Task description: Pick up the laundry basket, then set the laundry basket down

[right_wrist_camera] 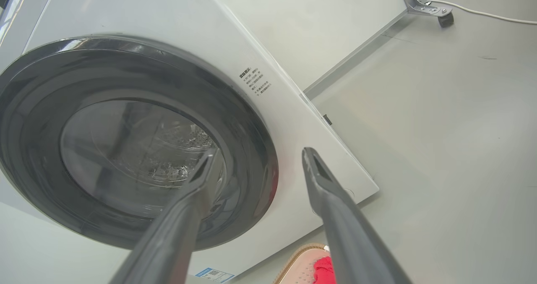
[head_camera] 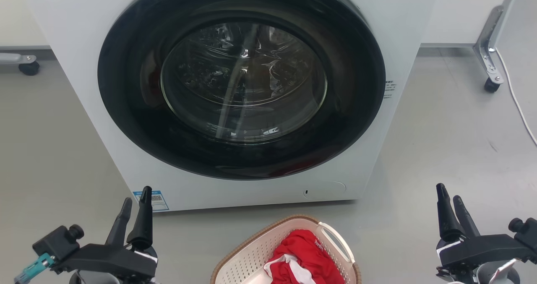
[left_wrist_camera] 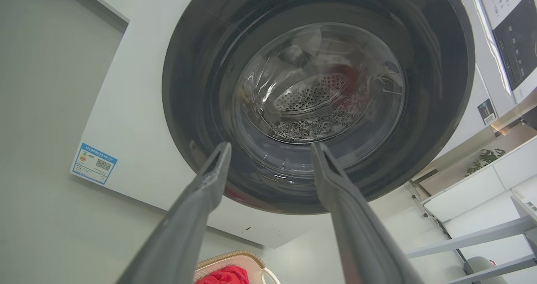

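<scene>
Laundry basket [head_camera: 250,256] sits on the floor between the left end effector [head_camera: 136,196] and the right end effector [head_camera: 448,192], touching neither, with red-and-white clothing [head_camera: 304,254] inside. Both end effectors are spread open and empty, their fingers pointing at the front-loading washing machine [head_camera: 105,108] just beyond.

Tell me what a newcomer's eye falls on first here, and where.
The white washing machine, dark round front, dominates the upper centre of the head view. Below it on the floor sits the laundry basket holding red clothing. Both open, the left gripper and right gripper flank it at the lower corners.
</scene>
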Tool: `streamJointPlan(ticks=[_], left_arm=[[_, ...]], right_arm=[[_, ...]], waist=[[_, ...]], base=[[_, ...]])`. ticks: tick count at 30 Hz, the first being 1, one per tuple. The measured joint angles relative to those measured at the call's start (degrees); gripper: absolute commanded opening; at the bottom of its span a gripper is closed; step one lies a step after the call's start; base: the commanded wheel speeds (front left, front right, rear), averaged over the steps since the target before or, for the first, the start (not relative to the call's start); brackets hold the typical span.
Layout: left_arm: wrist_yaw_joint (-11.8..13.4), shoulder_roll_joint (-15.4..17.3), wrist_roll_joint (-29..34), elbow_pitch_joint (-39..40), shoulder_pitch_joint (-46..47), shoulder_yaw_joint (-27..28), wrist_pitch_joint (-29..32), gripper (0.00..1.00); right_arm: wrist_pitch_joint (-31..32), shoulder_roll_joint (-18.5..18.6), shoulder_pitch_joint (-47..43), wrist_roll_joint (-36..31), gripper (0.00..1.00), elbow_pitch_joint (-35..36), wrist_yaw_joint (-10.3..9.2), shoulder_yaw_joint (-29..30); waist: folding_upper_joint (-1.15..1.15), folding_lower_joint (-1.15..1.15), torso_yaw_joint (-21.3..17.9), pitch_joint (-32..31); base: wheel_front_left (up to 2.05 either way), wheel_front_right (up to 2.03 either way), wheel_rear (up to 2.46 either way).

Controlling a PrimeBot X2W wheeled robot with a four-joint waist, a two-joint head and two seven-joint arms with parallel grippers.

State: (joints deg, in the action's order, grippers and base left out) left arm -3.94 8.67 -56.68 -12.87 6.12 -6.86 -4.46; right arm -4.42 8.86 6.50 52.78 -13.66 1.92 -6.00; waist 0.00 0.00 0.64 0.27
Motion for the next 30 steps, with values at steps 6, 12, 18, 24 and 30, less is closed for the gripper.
streamJointPlan(ticks=[6, 12, 18, 24, 30], left_arm=[[0.9, 0.8, 5.0, 0.9, 0.5, -1.8, -1.0, 1.0], [1.5, 1.8, 11.2, 1.5, 0.5, -3.9, -2.3, 1.0], [2.5, 2.4, 15.6, 1.8, 0.5, -5.2, -3.5, 1.0], [3.5, 2.6, 19.3, 1.7, 0.5, -6.2, -4.8, 1.0], [4.5, 3.1, 23.1, 1.0, 0.5, -7.2, -6.3, 1.0]], right_arm=[[-1.0, 1.1, 0.0, -5.3, 1.0, 0.4, -0.99, -1.7], [-2.3, 2.1, 0.0, -11.0, 1.0, 1.0, -1.98, -3.6], [-3.6, 2.8, 0.0, -16.2, 1.0, 1.5, -2.97, -5.1], [-4.8, 3.1, 0.0, -20.8, 1.0, 1.4, -3.9, -6.4], [-6.2, 3.5, 0.0, -24.6, 1.0, 1.0, -4.52, -7.4]], waist=[[0.0, 0.0, 0.1, -0.1], [0.0, 0.0, 0.2, -0.3], [0.0, 0.0, 0.3, -0.5], [0.0, 0.0, 0.4, -0.6], [0.0, 0.0, 0.3, -0.6]], base=[[0.0, 0.0, 0.0], [0.0, 0.0, 0.0], [0.0, 0.0, 0.0], [0.0, 0.0, 0.0], [0.0, 0.0, 0.0]])
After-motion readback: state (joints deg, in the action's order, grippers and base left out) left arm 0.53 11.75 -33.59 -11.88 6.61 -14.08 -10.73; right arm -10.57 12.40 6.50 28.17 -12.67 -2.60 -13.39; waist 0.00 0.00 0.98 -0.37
